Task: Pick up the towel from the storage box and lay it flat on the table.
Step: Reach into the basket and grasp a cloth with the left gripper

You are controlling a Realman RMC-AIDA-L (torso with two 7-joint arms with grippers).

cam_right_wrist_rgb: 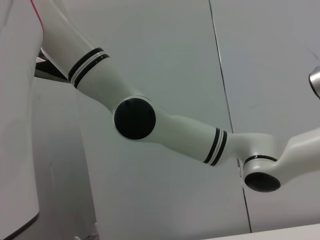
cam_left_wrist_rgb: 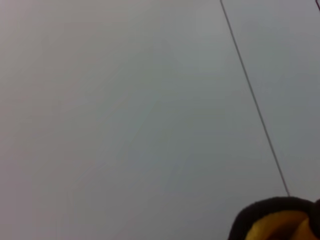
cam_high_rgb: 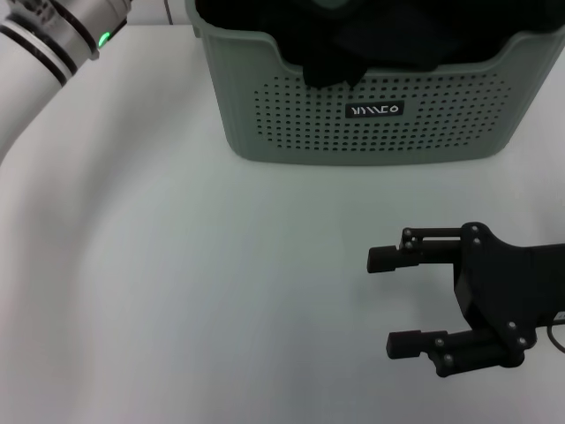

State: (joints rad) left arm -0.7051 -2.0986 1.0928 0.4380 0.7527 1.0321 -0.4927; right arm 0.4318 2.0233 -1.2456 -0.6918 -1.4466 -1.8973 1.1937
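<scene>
The sage-green storage box (cam_high_rgb: 291, 115) stands at the back of the white table (cam_high_rgb: 177, 291). Only black cloth (cam_high_rgb: 353, 44) shows inside it in the head view. A mustard-yellow bit of the towel (cam_left_wrist_rgb: 277, 222) with black edge trim shows at the edge of the left wrist view, against a pale wall. My left arm (cam_high_rgb: 53, 44) rises out of the head view at the top left, so its gripper is hidden. My right gripper (cam_high_rgb: 381, 300) is open and empty, low over the table in front of the box on the right.
The right wrist view shows my left arm (cam_right_wrist_rgb: 135, 117) stretched across a pale wall. Bare tabletop lies in front of and to the left of the box.
</scene>
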